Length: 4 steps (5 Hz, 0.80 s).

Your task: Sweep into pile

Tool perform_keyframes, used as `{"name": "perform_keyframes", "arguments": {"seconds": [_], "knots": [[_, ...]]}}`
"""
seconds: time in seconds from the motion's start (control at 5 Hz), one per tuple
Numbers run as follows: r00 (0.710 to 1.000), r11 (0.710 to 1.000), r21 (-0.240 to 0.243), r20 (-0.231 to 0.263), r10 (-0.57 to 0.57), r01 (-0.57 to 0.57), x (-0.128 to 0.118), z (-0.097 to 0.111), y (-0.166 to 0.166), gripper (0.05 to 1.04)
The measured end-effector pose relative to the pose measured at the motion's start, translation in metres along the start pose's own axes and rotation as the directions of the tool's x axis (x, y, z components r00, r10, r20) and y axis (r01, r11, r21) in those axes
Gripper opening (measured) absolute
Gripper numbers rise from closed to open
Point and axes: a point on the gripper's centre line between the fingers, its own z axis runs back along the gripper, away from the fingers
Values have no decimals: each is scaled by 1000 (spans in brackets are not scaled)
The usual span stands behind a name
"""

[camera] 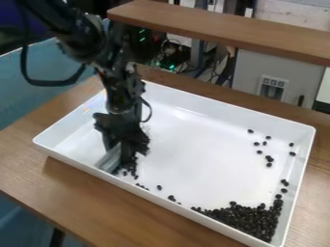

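And there it was: the sweep was judged well advanced, with the main heap (248, 219) of dark beans massed in the near right corner of the white tray (213, 108). Still to be gathered were about ten strays (268, 157) at far right, a thin trail (171, 198) along the near wall and a small cluster (130, 166) beneath the gripper (122, 144), at left. One tray, one heap and one grey flat piece (111, 158) were counted (heaped beans defied counting!). The grey flat piece was held in the gripper.

brown wooden table (97, 202); shallow white rectangular tray (199, 159) lying on it, low walls all round.
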Motion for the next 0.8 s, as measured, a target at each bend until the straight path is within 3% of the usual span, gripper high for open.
{"name": "perform_keyframes", "arguments": {"seconds": [0.2, 0.4, 0.8], "knots": [[1000, 999, -24, -17, 21, -22, 1, 3, -29, 404], [1000, 1000, -17, -5, -10, 10, 3, 6, -58, 404], [998, 999, -16, 52, -27, 28, 7, 13, -107, 405]]}}
